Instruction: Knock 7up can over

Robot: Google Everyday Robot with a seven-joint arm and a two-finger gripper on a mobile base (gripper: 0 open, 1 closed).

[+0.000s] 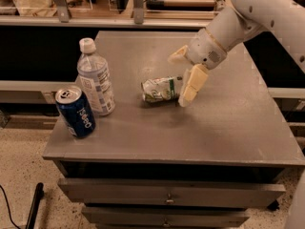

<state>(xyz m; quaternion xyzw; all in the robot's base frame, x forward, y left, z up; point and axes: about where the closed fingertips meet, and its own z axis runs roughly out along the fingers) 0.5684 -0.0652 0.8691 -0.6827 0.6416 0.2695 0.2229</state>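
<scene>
Down on its side near the middle of the desk: the 7up can, long axis running roughly left to right, tilted a little, one end toward the water bottle and the other toward the arm. Directly to the right of that end, reaching in from the right edge: the gripper, spread wide and grasping nothing. One finger hanging down just beside the can's right end, possibly touching it, though hard to settle from this angle; the other finger up and behind, clear of the can. So, from the gripper, can lying just to the left and slightly toward the front edge, end-on rather than broadside. Only one arm here, so no question of which is nearer. Pale silver-white body with green print, crumple-free as far as can be made out, top end not readable. Well apart from the upright bottle and the Pepsi can at the front left corner, both standing. Judged from how the can lies: knocking over looks done, with lifting the gripper clear without rolling the can as the only remaining care.
</scene>
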